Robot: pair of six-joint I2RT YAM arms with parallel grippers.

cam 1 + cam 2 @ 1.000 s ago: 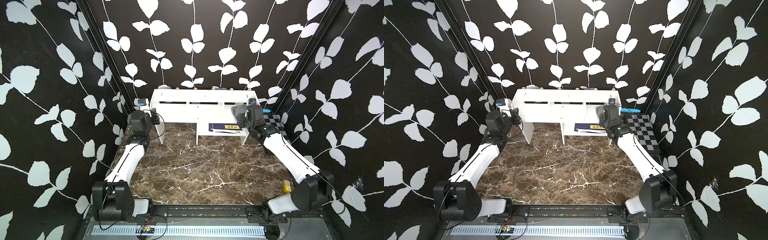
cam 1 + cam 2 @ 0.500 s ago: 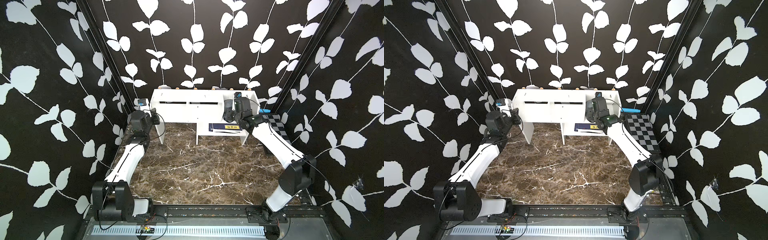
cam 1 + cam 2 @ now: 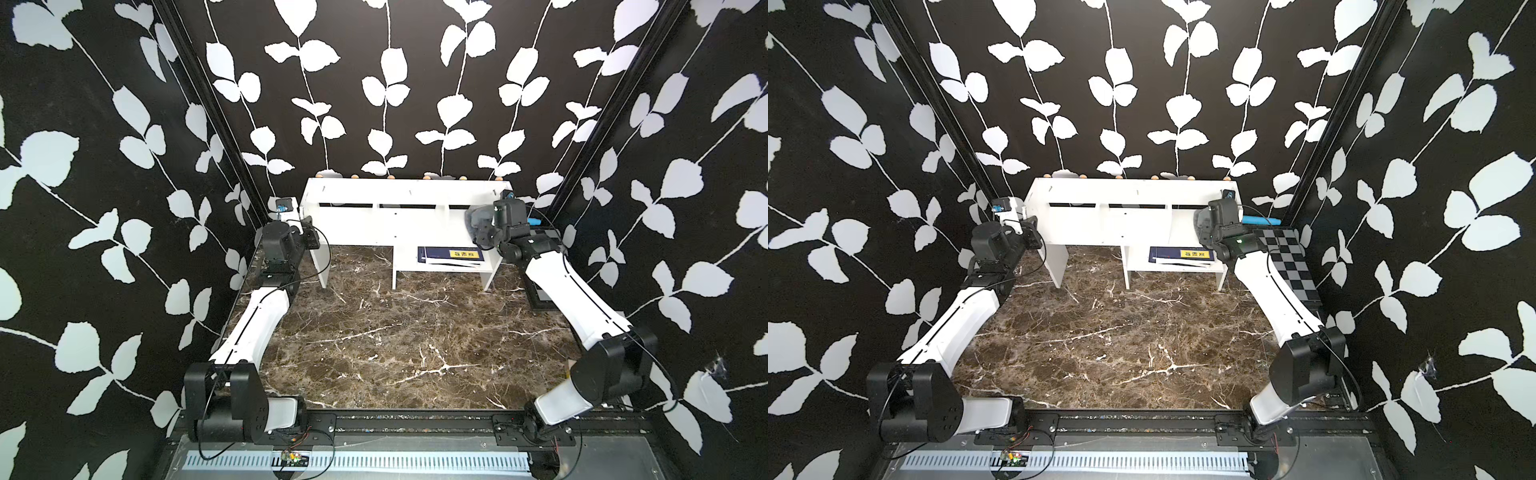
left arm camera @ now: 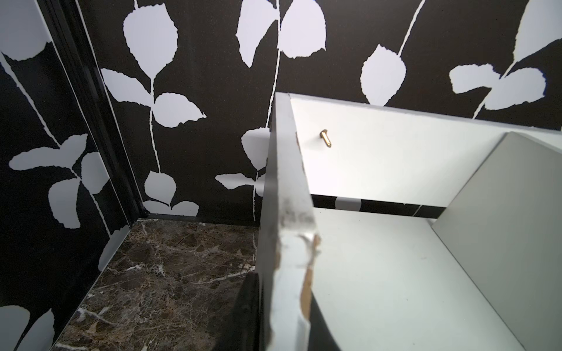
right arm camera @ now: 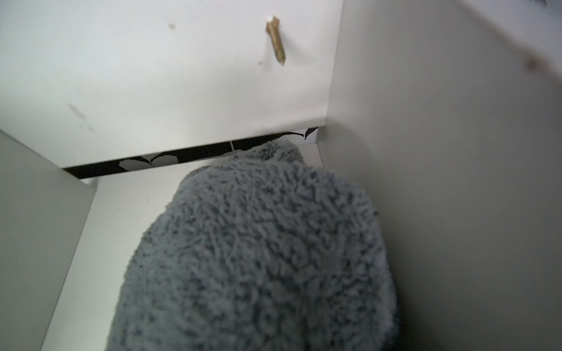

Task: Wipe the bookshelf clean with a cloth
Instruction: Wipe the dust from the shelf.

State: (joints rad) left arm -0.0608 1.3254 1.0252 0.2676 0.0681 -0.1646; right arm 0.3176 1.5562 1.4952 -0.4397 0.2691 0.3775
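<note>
At the near edge, a slotted white cable duct (image 3: 357, 460) and a black rail (image 3: 415, 422) carrying the bases of 2 white-and-black arms (image 3: 257, 328). Beyond, a dark brown marble tabletop (image 3: 395, 340) veined in white, boxed in on 3 sides by black walls (image 3: 390, 83) printed with white leaf vines. Along the right wall, a black-and-grey checkered board (image 3: 1287, 266) flat on the table, a blue tube-shaped item (image 3: 1262, 219) at its far end. At the table's far end, close against the back wall, the bookshelf (image 3: 395, 224): long, low, white, on panel legs, 3 narrow upper slots across the front, small wooden knobs (image 3: 390, 177) along the top's rear edge, a dark blue booklet (image 3: 451, 254) with a yellow label flat in the lower cubby. At the shelf's left end panel, the left gripper (image 3: 312, 237), dark fingers (image 4: 246, 313) on either side of the panel's chipped edge in the left wrist view, pinching it. At the opposite end, the right gripper (image 3: 482, 232) reaching into the right-hand upper slot, pressed together on the cloth (image 5: 261, 258), fingertips buried in the pile. The cloth bunched grey face out, resting on the slot's floor, touching the end wall, just short of the open strip at the back. Through that strip, a sliver of the leaf-print wall; above it, a brass screw (image 5: 276, 41) jutting from the shelf's white back board.
</note>
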